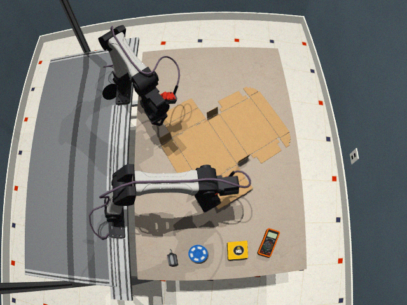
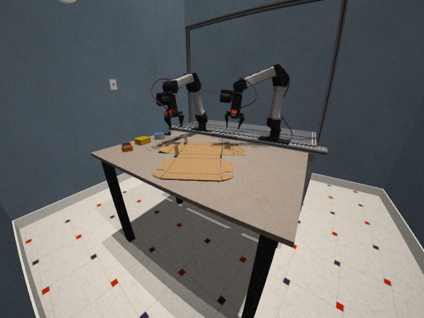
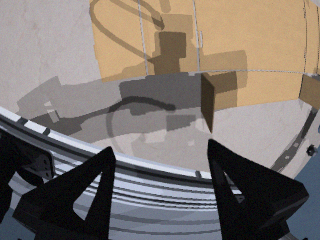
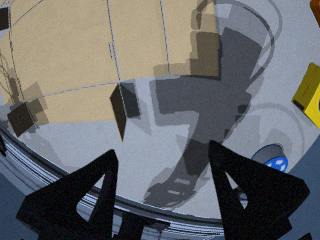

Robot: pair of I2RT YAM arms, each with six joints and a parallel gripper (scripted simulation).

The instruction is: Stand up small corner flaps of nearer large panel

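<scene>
The box's base panel [image 1: 203,144] [image 2: 202,148] [image 4: 65,55] lies flat. Its near-left flap [image 3: 208,100] [image 4: 21,119] and near-right flap [image 4: 119,111] [image 2: 185,139] stand up, roughly upright. The far-left flap [image 1: 212,113] and far-right flap [image 1: 243,160] [image 2: 176,150] also stand up. My left gripper [image 3: 159,150] [image 2: 234,127] is open and empty, above and on the robot's side of the near-left flap. My right gripper [image 4: 161,152] [image 2: 176,126] is open and empty, above and on the robot's side of the near-right flap. The top view hides both pairs of fingertips behind the arms.
The box's second large panel [image 1: 251,121] [image 2: 195,165] lies flat on the table's far side. A grey mouse-like item [image 1: 172,259], a blue disc [image 1: 198,253], a yellow box [image 1: 237,250] and an orange multimeter [image 1: 268,243] line the right side. A metal rail [image 1: 121,147] runs by the arm bases.
</scene>
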